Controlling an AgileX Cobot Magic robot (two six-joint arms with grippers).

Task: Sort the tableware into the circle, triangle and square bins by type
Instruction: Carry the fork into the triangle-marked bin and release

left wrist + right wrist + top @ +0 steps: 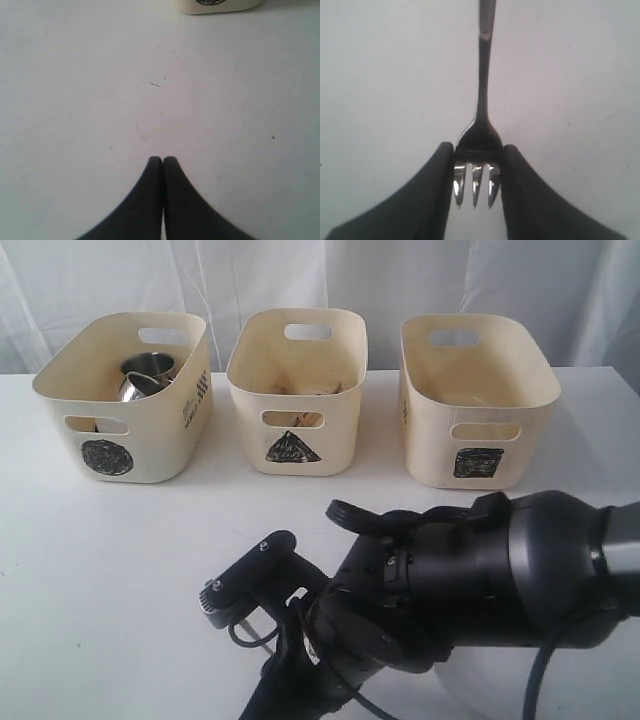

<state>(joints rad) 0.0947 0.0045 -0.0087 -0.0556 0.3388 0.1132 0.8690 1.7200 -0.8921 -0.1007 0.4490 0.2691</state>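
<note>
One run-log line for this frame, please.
right gripper: shut on fork at its head | left gripper: shut, empty, over table | circle bin: steel mugs inside

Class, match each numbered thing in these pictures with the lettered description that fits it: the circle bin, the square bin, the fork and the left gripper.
1. circle bin
2. square bin
3. fork
4. left gripper

A. shut, holding nothing
B. rightmost bin in the exterior view
C. holds steel mugs
D. clamped by the right gripper

Pairs: 1-C, 2-B, 3-D, 4-A
</note>
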